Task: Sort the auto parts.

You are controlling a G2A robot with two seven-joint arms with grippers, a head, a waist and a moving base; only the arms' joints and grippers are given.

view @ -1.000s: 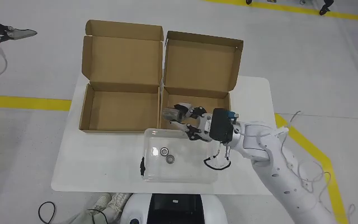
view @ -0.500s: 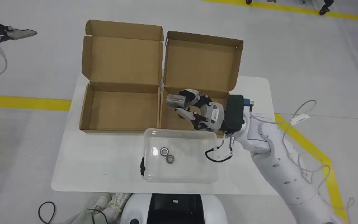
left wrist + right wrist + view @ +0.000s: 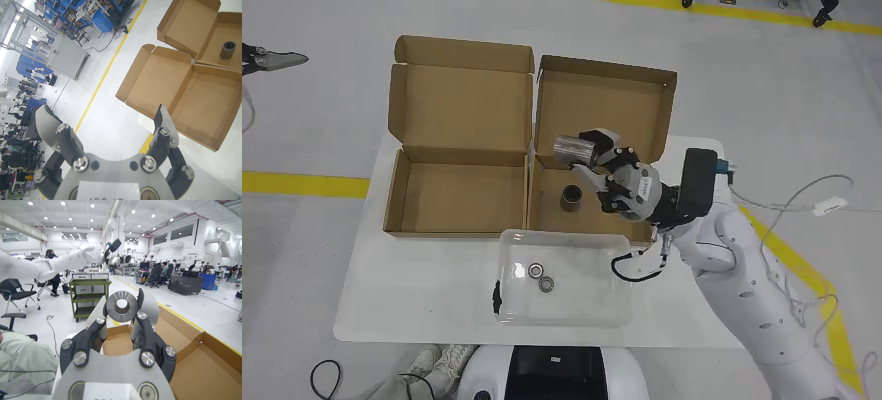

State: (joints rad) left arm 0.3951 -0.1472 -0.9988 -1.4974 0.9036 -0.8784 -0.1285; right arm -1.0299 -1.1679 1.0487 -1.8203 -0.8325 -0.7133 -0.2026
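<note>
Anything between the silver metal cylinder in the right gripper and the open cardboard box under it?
The right gripper holds the silver metal cylinder over the open cardboard box, lid folded back. A dark metal sleeve stands upright on the box floor, roughly beneath it. Nothing else visible stands in the way.

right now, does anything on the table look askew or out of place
Nothing stands out. The left box and right box sit open and square, a dark sleeve upright in the right; two bearings lie in the clear tray; the right gripper holds a silver sleeve.
</note>
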